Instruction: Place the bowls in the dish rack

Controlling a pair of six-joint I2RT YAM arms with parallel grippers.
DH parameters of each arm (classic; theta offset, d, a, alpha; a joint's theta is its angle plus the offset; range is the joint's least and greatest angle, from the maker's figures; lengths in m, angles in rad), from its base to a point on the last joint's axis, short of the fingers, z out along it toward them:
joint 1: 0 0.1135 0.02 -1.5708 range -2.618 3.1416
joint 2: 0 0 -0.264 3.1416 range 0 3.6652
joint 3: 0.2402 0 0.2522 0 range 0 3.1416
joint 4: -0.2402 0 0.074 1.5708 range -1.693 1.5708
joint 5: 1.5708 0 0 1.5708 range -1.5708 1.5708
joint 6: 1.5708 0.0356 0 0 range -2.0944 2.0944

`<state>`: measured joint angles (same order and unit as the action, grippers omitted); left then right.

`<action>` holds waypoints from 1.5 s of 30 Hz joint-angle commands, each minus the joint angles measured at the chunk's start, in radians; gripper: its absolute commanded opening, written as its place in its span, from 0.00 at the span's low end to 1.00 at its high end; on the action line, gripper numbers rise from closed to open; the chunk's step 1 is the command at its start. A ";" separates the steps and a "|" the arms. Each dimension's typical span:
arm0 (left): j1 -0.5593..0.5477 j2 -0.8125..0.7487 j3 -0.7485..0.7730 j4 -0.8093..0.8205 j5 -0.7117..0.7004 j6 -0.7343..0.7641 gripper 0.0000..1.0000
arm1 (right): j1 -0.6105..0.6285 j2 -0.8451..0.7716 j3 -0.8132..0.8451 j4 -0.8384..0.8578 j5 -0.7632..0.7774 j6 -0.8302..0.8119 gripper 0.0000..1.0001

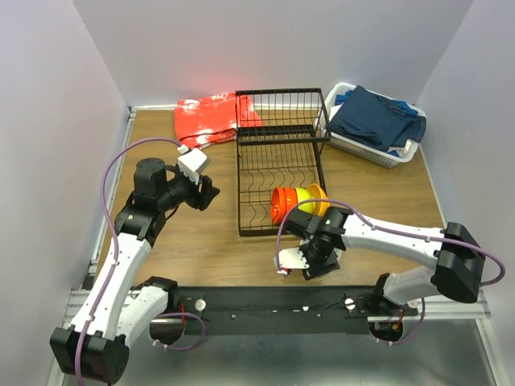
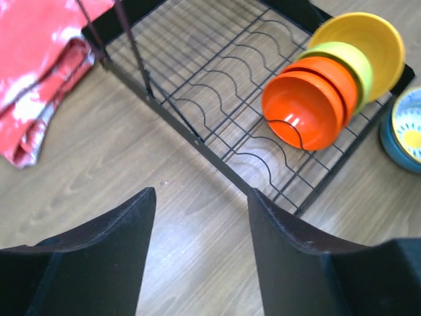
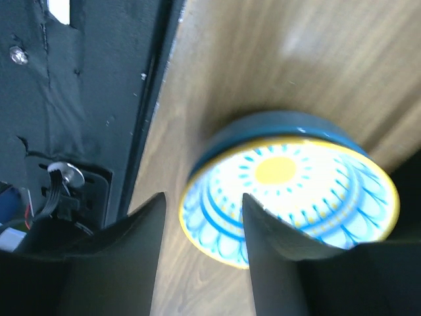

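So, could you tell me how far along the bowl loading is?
Done: orange bowl, green bowl and yellow bowl stand nested in the rack. In hand: the patterned bowl sits on the table beside the rack, right jaws open, seemingly astride its rim. To do: grip it and rack it.

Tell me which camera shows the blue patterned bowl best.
The right wrist view: the bowl fills much of the frame, with its blue pattern and yellow centre plain. The left wrist view catches only a slice of it at the right edge. In the top view the right arm covers it.
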<state>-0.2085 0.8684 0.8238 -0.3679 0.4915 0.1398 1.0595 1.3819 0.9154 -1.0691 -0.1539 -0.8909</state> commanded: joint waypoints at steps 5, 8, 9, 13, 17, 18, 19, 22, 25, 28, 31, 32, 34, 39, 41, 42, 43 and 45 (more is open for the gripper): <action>-0.005 -0.022 0.118 -0.195 0.237 0.234 0.74 | 0.008 -0.047 0.144 -0.172 0.102 -0.025 0.63; -0.025 0.015 0.171 -0.346 0.324 0.388 0.70 | 0.008 -0.084 0.200 -0.218 0.140 0.012 0.63; -0.038 0.023 0.181 -0.380 0.334 0.430 0.69 | 0.007 -0.119 0.207 -0.224 0.175 0.029 0.63; -0.272 0.035 0.195 -0.491 0.214 0.627 0.64 | -0.142 -0.227 0.252 -0.195 0.192 0.142 0.63; -0.481 -0.002 0.134 -0.462 0.088 0.745 0.66 | -0.372 -0.352 0.246 -0.085 0.212 0.260 0.64; -0.520 0.006 0.132 -0.460 0.081 0.770 0.66 | -0.450 -0.374 0.237 -0.062 0.217 0.286 0.64; -0.555 0.014 0.133 -0.459 0.055 0.785 0.67 | -0.490 -0.395 0.220 -0.037 0.220 0.317 0.66; -0.708 0.102 0.170 -0.442 -0.020 0.778 0.66 | -0.622 -0.484 0.179 0.076 0.221 0.447 0.70; -0.845 0.219 0.213 -0.402 -0.060 0.758 0.67 | -0.710 -0.553 0.162 0.116 0.202 0.597 0.75; -0.966 0.365 0.293 -0.417 -0.134 0.742 0.66 | -0.768 -0.603 0.160 0.147 0.174 0.684 0.82; -1.038 0.507 0.406 -0.430 -0.172 0.701 0.60 | -0.814 -0.618 0.184 0.175 0.178 0.782 0.92; -1.052 0.558 0.437 -0.415 -0.179 0.698 0.58 | -0.816 -0.623 0.191 0.210 0.210 0.850 0.96; -1.074 0.595 0.448 -0.384 -0.192 0.707 0.57 | -0.829 -0.618 0.215 0.224 0.215 0.882 1.00; -1.141 0.731 0.515 -0.329 -0.211 0.693 0.54 | -0.845 -0.638 0.232 0.230 0.218 0.902 1.00; -1.154 0.785 0.552 -0.321 -0.212 0.679 0.52 | -0.846 -0.665 0.200 0.241 0.238 0.863 1.00; -1.161 0.803 0.570 -0.327 -0.211 0.672 0.51 | -0.845 -0.675 0.191 0.244 0.249 0.865 1.00; -1.163 0.822 0.592 -0.338 -0.199 0.660 0.50 | -0.846 -0.685 0.180 0.248 0.254 0.868 1.00; -1.166 0.877 0.650 -0.377 -0.191 0.629 0.48 | -0.862 -0.707 0.168 0.244 0.241 0.873 1.00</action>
<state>-1.3609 1.6669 1.3685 -0.7147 0.3054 0.8280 0.2203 0.7242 1.1145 -0.8543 0.0601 -0.0410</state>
